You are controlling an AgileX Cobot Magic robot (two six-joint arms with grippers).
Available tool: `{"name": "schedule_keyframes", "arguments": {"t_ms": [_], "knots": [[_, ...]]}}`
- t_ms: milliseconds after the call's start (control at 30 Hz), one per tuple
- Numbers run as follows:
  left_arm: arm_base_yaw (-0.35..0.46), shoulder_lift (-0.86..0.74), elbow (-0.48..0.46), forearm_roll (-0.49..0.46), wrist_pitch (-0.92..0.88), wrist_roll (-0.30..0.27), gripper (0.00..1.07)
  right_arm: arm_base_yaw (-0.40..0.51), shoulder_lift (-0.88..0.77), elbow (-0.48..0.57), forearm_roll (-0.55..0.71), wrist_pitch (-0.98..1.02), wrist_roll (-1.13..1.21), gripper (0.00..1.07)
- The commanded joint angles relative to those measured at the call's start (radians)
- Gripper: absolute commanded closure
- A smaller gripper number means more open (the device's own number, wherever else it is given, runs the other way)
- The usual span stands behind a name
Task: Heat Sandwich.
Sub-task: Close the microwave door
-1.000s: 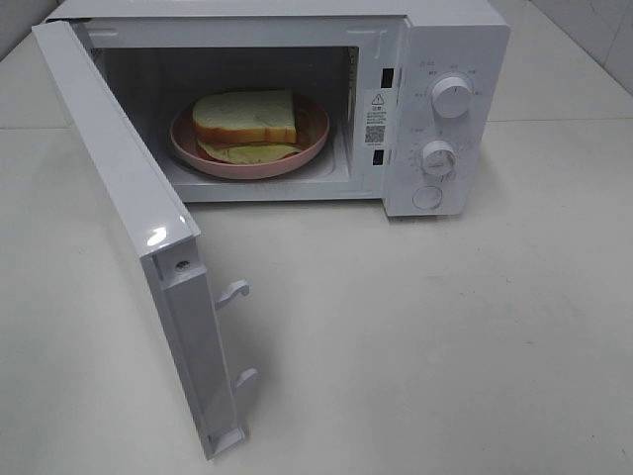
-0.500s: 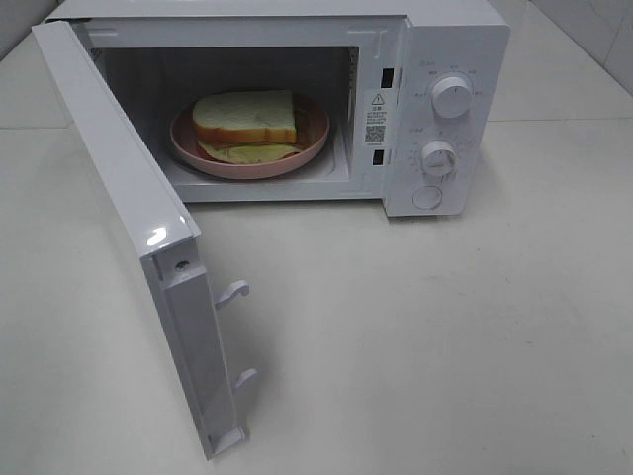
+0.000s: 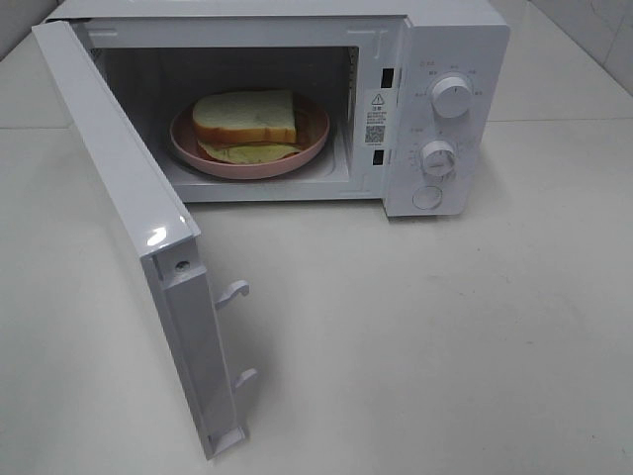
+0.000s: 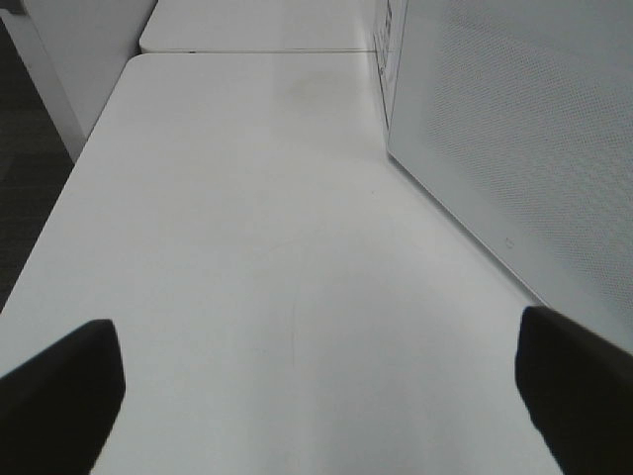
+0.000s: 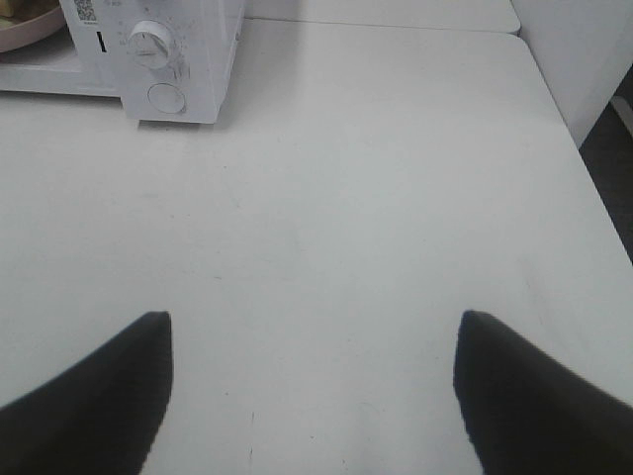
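The sandwich (image 3: 245, 117) lies on a pink plate (image 3: 315, 137) inside the white microwave (image 3: 450, 59), whose door (image 3: 124, 208) stands open. Around the microwave is a plain white table (image 3: 445, 327), matte and faintly scuffed. The left gripper (image 4: 316, 327) is beside the door and the right gripper (image 5: 312, 322) is in front of the microwave's dials — both have fingers spread wide and hold nothing.

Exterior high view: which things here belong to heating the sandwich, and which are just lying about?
Job: sandwich; pink plate under it; microwave; its open door; upper knob; lower knob.
Just there: table; tiled wall.
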Motion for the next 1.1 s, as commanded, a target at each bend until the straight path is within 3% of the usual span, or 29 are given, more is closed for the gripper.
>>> {"name": "schedule_keyframes", "arguments": {"t_ms": [33, 1100], "knots": [[0.001, -0.028, 0.001, 0.003, -0.008, -0.001, 0.05, -0.008, -0.026, 0.002, -0.002, -0.011, 0.003, 0.31], [0.001, -0.015, 0.001, 0.003, -0.010, -0.002, 0.06, -0.008, -0.026, 0.002, -0.002, -0.011, 0.003, 0.31]]}}
